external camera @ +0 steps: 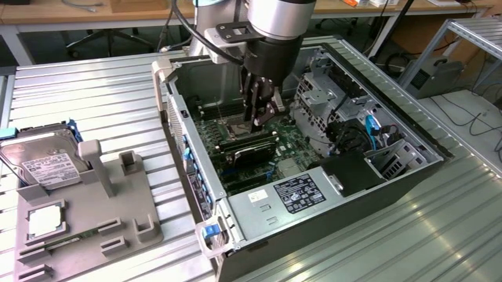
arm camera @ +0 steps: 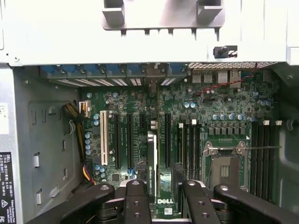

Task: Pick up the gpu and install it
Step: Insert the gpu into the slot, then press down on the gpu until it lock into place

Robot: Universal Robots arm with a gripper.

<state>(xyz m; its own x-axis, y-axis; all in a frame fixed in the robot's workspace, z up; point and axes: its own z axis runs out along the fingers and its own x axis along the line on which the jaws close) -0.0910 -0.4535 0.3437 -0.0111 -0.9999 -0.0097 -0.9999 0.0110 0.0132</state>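
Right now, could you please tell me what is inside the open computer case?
A green motherboard, with the gpu standing on edge at a slot, and a processor socket. The gripper covers part of the board.

We see a black pincer (external camera: 261,111) over the green motherboard (arm camera: 187,116) with its black slots and one white slot (arm camera: 103,138). The gpu (arm camera: 152,163) shows a thin green edge with a white strip. The computer case (external camera: 259,229) is grey with blue latches (external camera: 209,230). The hard drive (external camera: 43,161) is silver with a white label, on a grey fixture (external camera: 110,205) on the ribbed silver bench (external camera: 94,94).
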